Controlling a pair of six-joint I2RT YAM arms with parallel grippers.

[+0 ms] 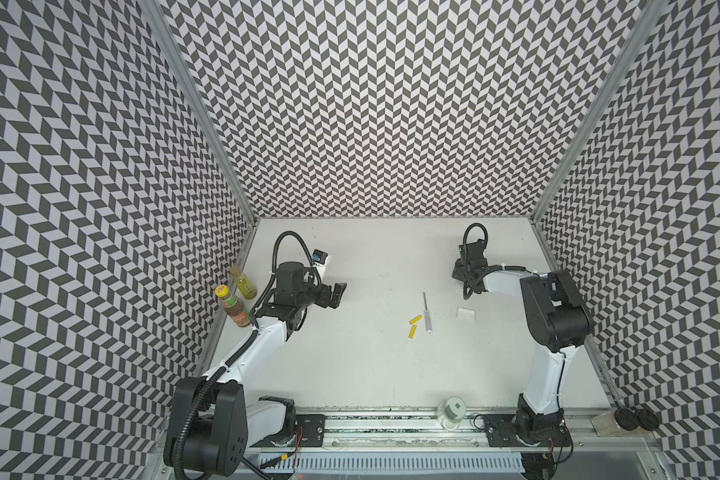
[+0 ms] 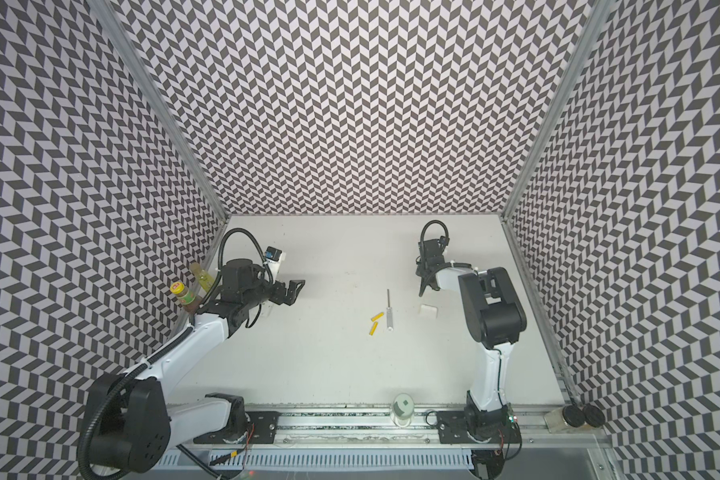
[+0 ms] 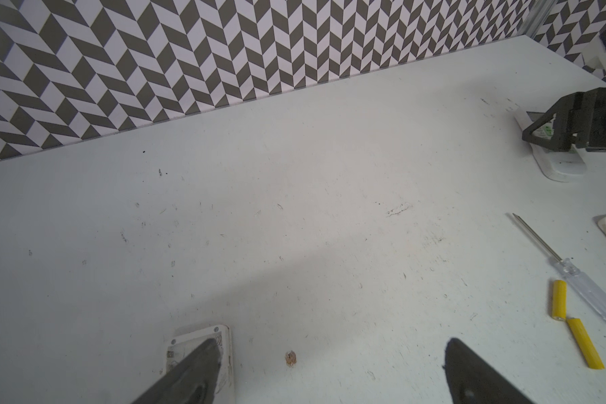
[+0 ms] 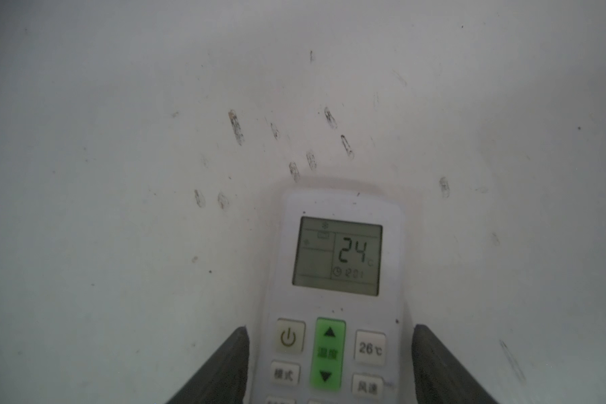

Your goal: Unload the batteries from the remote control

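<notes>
Two yellow batteries lie loose mid-table, showing in both top views and in the left wrist view. A white remote control lies face up at the back right, its screen reading 24. My right gripper is open and straddles it, the fingers a narrow gap from its sides. My left gripper hangs wide open and empty over the left of the table. One of its fingers overlaps a second white remote, which lies back up.
A clear-handled screwdriver lies beside the batteries, and a white cover piece lies to its right. Two bottles stand by the left wall. A white jar and two black lids sit at the front rail.
</notes>
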